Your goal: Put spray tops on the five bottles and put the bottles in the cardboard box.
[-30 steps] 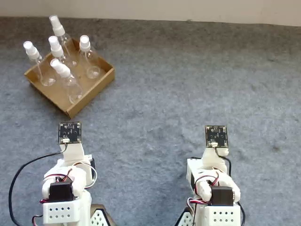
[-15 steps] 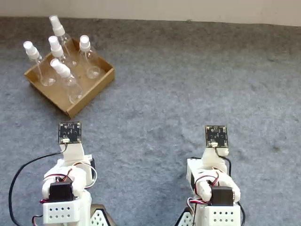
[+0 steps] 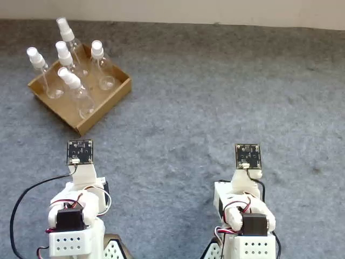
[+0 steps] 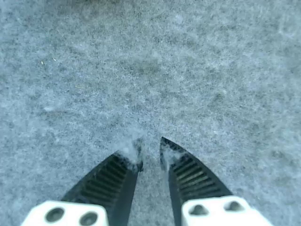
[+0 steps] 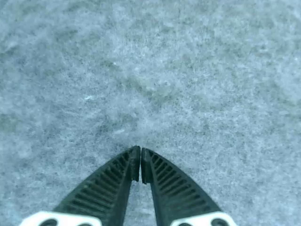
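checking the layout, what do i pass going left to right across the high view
cardboard box holding the capped bottles → arm on the right; the other arm overlaps the box's span, so it is left out

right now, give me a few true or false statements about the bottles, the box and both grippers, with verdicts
1. All five bottles are in the cardboard box. True.
2. One bottle lacks a top. False: all five wear white spray tops.
3. The right gripper holds a bottle. False: it is shut on nothing, over the grey carpet.
4. The left gripper holds nothing. True: it is slightly open, with only carpet in the gap.
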